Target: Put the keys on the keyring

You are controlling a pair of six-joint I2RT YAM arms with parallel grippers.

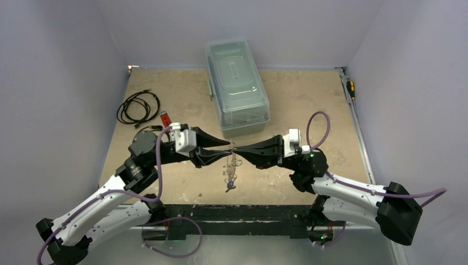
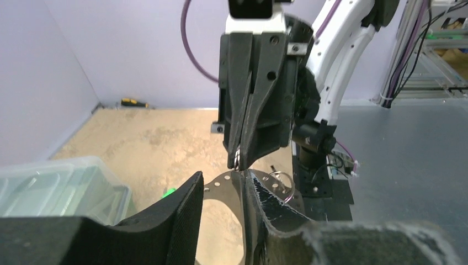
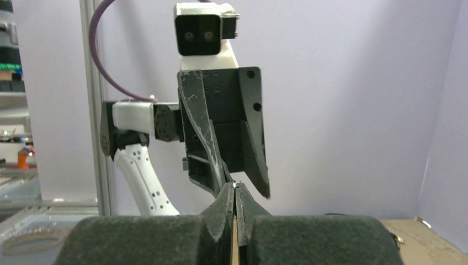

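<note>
The keyring (image 1: 232, 163) hangs in the air between both grippers, above the table's near middle. My right gripper (image 1: 243, 150) is shut on a small wire ring (image 2: 236, 160) at the keyring's top edge; its jaws are pressed together in the right wrist view (image 3: 234, 189). My left gripper (image 1: 225, 150) is open around the same spot. In the left wrist view the keyring's flat holed band (image 2: 219, 181) lies between the left fingers and rests against the right-hand finger (image 2: 266, 203). A blue key (image 1: 230, 186) dangles at the keyring's bottom. A green key (image 2: 168, 192) shows low behind the band.
A clear lidded plastic box (image 1: 237, 85) stands just behind the grippers. Black coiled cables (image 1: 138, 107) and a red stick gadget (image 1: 164, 117) lie at the left. A yellow-handled screwdriver (image 1: 350, 88) lies by the right wall.
</note>
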